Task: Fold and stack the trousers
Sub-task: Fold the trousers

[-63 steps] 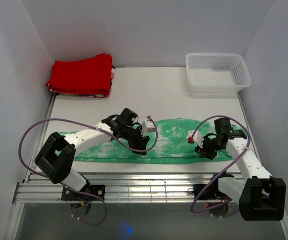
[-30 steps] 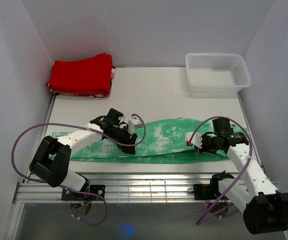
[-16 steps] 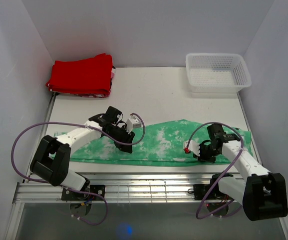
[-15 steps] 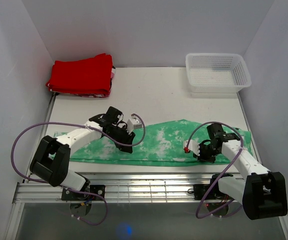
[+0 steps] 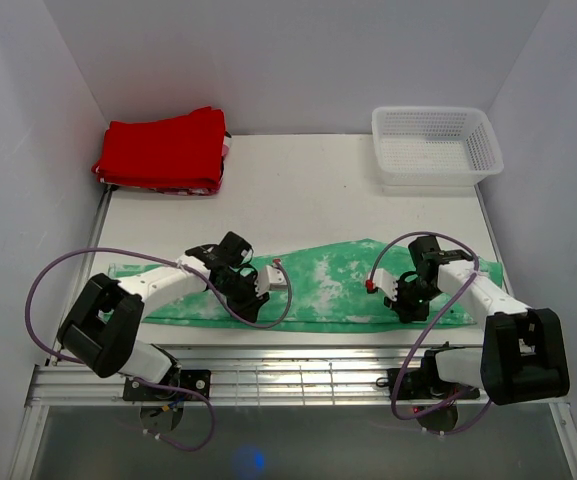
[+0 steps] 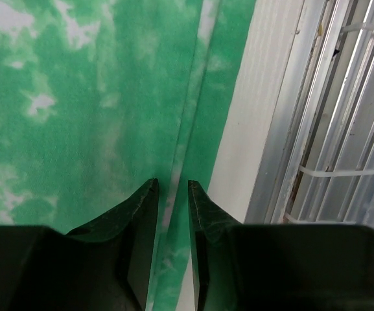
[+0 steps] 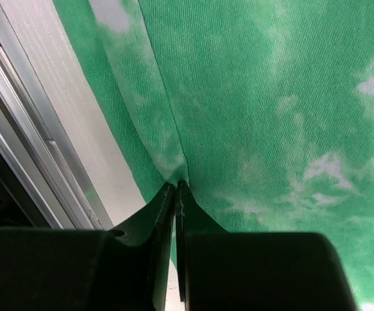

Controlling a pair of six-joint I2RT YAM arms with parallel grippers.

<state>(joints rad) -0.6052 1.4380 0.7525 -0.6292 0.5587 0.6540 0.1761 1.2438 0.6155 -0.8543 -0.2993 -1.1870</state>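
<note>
Soft matt cloth trousers [image 7: 271,97]

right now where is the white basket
In the top view, the white mesh basket sits at the far right corner of the table, beyond the green tie-dye trousers and opposite the red folded garment at far left.

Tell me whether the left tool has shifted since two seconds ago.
Yes. The left tool slid left over the trousers, away from the basket, and nearer the front rail.
</note>
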